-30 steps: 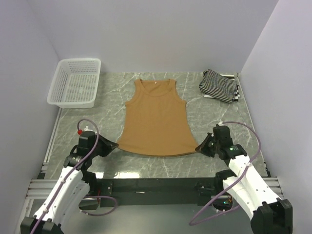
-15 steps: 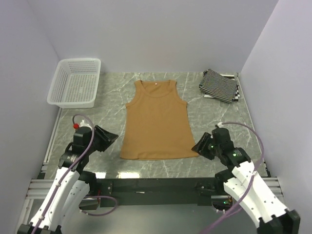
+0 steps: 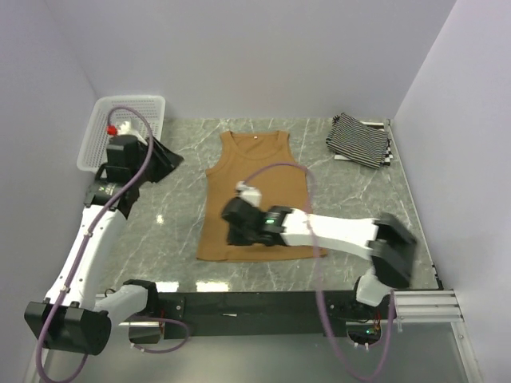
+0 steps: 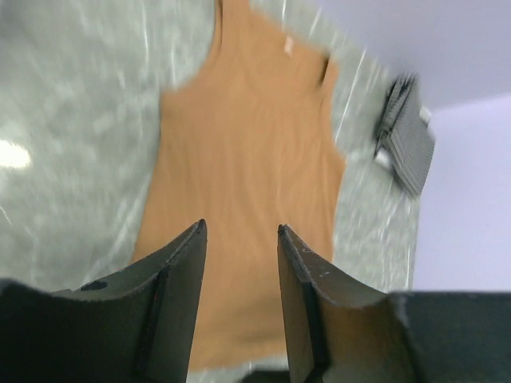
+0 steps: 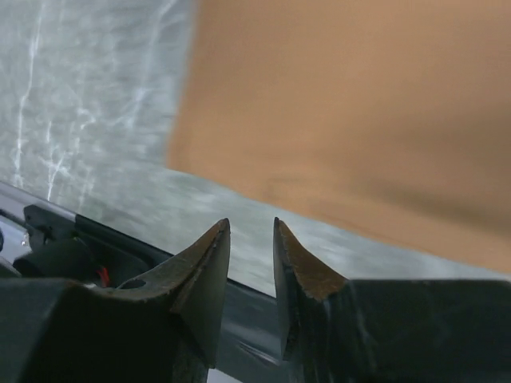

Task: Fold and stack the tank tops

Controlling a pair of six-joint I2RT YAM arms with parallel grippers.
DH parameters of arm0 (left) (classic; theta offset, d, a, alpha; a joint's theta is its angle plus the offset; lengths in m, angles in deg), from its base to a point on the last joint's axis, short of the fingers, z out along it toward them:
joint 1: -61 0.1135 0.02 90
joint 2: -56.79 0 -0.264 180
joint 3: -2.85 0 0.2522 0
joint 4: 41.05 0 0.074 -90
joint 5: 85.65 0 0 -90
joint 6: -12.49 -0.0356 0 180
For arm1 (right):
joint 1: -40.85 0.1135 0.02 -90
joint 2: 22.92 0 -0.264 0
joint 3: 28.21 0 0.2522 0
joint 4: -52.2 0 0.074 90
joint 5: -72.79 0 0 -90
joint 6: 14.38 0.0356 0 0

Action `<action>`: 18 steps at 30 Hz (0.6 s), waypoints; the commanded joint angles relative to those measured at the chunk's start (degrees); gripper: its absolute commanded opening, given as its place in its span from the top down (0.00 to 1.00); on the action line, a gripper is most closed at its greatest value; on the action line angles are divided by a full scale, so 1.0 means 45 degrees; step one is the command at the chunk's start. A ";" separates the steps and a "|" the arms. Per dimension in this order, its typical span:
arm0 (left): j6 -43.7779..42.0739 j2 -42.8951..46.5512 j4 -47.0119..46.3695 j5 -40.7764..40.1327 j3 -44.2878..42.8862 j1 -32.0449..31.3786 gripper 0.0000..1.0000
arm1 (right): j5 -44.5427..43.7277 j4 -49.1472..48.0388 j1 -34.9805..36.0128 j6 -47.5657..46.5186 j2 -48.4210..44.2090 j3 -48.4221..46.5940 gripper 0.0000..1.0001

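Observation:
The plain tan-brown tank top (image 3: 255, 187) lies flat in the middle of the marble table, neck toward the back wall. It fills the left wrist view (image 4: 247, 144) and the top of the right wrist view (image 5: 359, 104). A folded black-and-white striped tank top (image 3: 359, 140) rests at the back right, also caught as a blur (image 4: 407, 132). My left gripper (image 3: 166, 158) hangs open in the air beside the basket, nothing between its fingers (image 4: 241, 227). My right gripper (image 3: 231, 233) reaches across the tan top's hem to its near left corner, jaws narrowly open and empty (image 5: 251, 222).
A white mesh basket (image 3: 124, 134) stands at the back left, just behind the left wrist. The table's dark front rail (image 5: 96, 247) runs along the near edge. Grey walls close in on three sides.
Both grippers let go of the tan top's hem corners and opened. The left arm rose and swung back toward the basket. The right arm stretched leftward over the hem, its jaws narrowly open.

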 commanded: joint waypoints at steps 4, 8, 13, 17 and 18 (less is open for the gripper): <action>-0.1234 -0.0463 0.0672 -0.0479 -0.2454 0.1206 0.53 | -0.1027 0.0390 0.1760 0.0098 0.4774 -0.4829 0.65; -0.1331 -0.0816 0.0633 0.0010 -0.2711 0.1579 0.55 | -0.0890 0.0880 0.2054 -0.0039 0.6109 -0.6124 0.65; -0.1351 -0.0894 0.0321 0.0322 -0.2303 0.1813 0.55 | -0.0988 0.1504 0.2250 -0.0292 0.7163 -0.7373 0.65; -0.1351 -0.0933 0.0164 0.0420 -0.1989 0.1814 0.55 | -0.1163 0.1973 0.2289 -0.0390 0.7711 -0.8000 0.65; -0.1370 -0.0933 0.0125 0.0459 -0.1930 0.1814 0.55 | -0.1241 0.2051 0.2289 -0.0390 0.7906 -0.8098 0.65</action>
